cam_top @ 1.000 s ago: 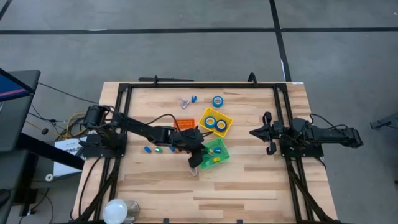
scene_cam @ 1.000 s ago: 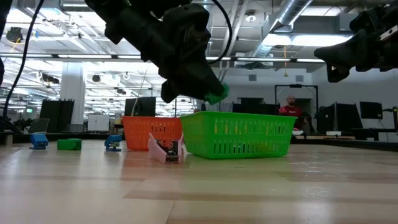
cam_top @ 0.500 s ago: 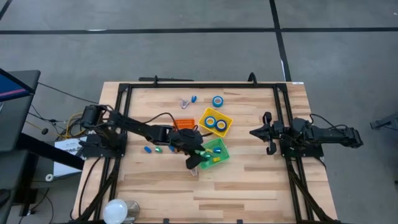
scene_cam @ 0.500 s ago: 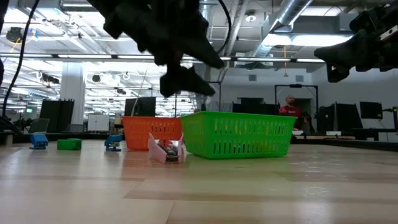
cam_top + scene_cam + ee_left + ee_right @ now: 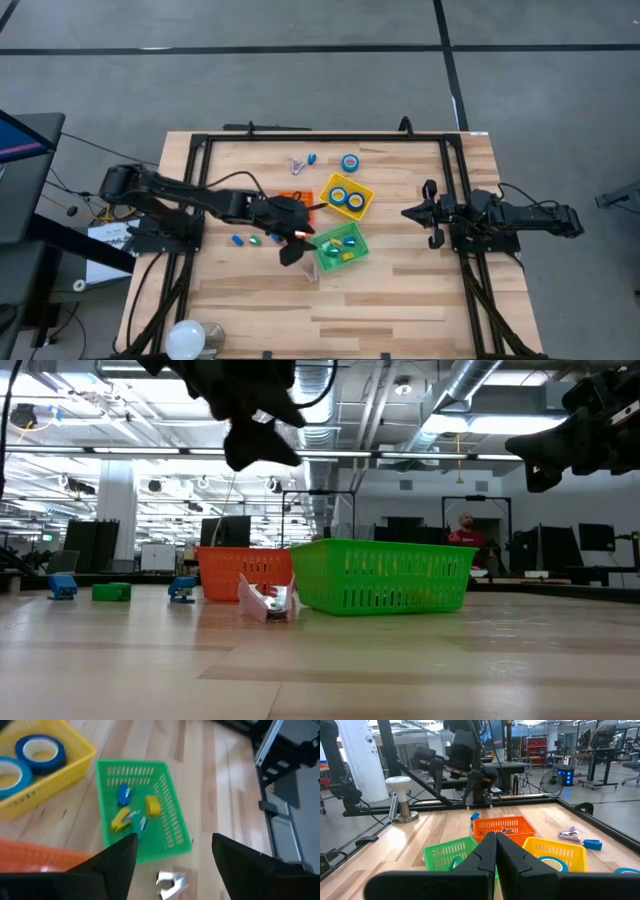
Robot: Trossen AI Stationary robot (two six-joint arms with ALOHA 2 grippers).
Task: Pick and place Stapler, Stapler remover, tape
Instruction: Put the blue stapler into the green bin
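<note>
Our left claw (image 5: 293, 247) hangs open and empty just beside the green bin (image 5: 167, 827), mid-desk; we should lift clear before reaching. Farther off, one tape (image 5: 350, 162) lies near the desk's far edge. Right claw (image 5: 428, 213) waits shut.

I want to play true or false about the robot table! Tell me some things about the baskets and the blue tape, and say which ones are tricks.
1. Two rolls of blue tape sit in the yellow basket. True.
2. The green basket is empty. False: small yellow and blue items lie in it.
3. One roll of blue tape lies on the table outside every basket. True.
4. The left gripper is holding a tape roll. False: its fingers are open, with nothing between them.
5. The right gripper is reaching into the orange basket. False: it waits, shut, at the table's right side.
</note>
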